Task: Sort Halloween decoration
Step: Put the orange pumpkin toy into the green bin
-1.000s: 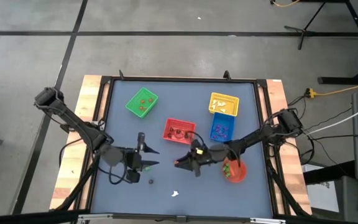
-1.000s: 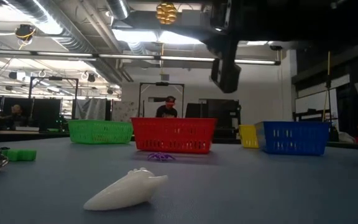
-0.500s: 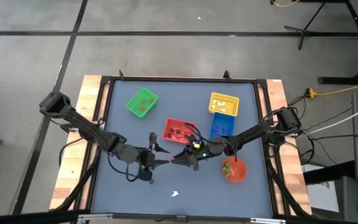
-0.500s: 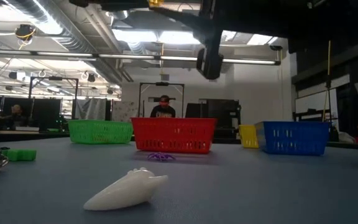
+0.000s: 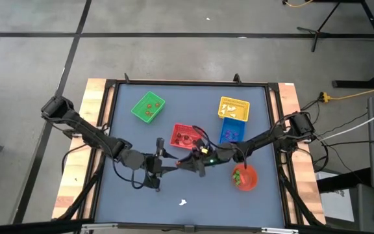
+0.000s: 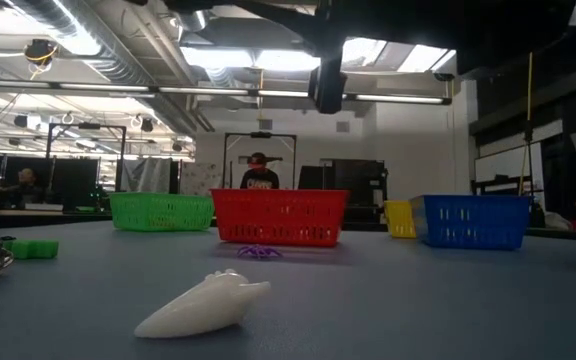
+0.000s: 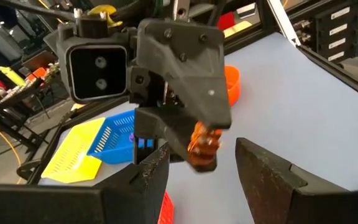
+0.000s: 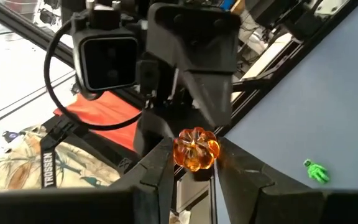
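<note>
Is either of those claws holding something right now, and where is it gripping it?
Yes. The right gripper pinches a small orange pumpkin by its two sides. The left gripper faces it, fingers open around it, not gripping.

A glossy orange pumpkin (image 8: 196,148) sits pinched in the right claw (image 8: 193,163). A white trinket (image 6: 203,303) lies on the bench (image 6: 448,300); a purple one (image 6: 259,252) by the red basket (image 6: 279,217).

blue-grey table (image 5: 135,201), four baskets, red bowl (image 5: 244,178), scattered trinkets (image 5: 183,202)
</note>
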Controlling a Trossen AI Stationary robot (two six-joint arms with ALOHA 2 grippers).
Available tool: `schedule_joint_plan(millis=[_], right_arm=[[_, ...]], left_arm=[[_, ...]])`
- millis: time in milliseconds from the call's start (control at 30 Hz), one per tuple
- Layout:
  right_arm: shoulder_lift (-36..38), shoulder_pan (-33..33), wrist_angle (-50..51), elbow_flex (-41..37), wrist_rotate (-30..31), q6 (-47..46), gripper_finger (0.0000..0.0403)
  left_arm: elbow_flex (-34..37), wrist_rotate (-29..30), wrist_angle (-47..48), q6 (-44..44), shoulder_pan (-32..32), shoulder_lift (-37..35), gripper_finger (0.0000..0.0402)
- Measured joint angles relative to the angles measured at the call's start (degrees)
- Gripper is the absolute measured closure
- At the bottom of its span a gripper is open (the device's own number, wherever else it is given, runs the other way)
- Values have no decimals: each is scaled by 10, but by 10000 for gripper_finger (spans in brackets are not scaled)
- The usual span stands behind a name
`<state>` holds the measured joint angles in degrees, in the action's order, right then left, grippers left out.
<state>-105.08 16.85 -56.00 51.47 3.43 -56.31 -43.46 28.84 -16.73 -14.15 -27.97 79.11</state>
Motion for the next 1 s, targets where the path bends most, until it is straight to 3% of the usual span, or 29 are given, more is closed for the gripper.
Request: schedule_joint_plan(millis=[300, 767, 1000], right_arm=[[0, 0, 10, 0, 21, 0, 297], [0, -1, 8, 0, 24, 0, 297], [0, -1, 8, 0, 23, 0, 297]], left_arm=[[0, 3, -6, 0, 3, 0, 239], [0, 3, -4, 0, 17, 0, 328], [0, 3, -4, -1, 17, 0, 350]])
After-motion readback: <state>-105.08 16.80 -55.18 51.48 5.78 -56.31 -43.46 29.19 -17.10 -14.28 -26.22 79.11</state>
